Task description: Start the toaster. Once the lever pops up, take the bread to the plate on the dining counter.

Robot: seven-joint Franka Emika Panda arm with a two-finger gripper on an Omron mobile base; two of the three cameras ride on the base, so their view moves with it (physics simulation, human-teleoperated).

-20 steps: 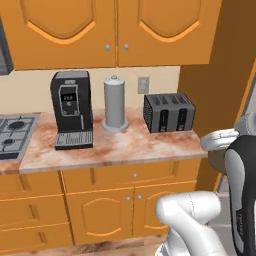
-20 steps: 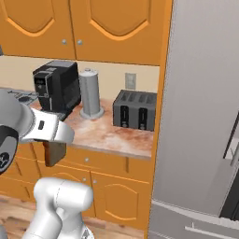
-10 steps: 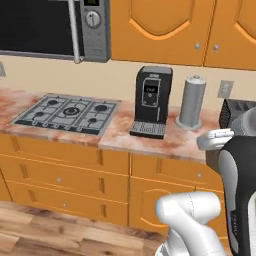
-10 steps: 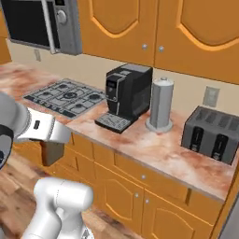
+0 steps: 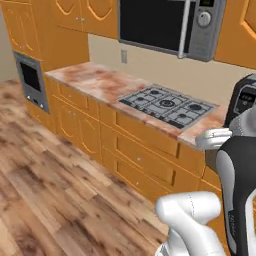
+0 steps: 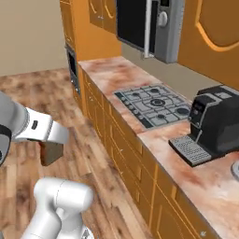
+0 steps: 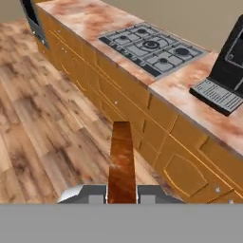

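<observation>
My gripper (image 7: 122, 192) is shut on the bread (image 7: 122, 160), a brown-crusted slice seen edge-on between the two fingertips (image 7: 90, 193). It hangs over the wooden floor, in front of the orange base cabinets. From the right base view, the gripper (image 6: 50, 150) sticks out at the left on the white hand, with the dark brown bread (image 6: 48, 155) hanging below it. The toaster, the plate and the dining counter are out of view.
A marbled worktop (image 5: 97, 82) carries a gas hob (image 5: 167, 105) and a black coffee machine (image 6: 217, 122). A microwave (image 5: 165, 22) hangs above the hob. A wall oven (image 5: 31, 80) sits at the far left. Open wooden floor (image 5: 50, 190) spreads to the left.
The whole scene has slid right as the base turns left: the toaster and paper roll have left the views, and the hob, microwave and wall oven have come in. The grip on the bread is unchanged.
</observation>
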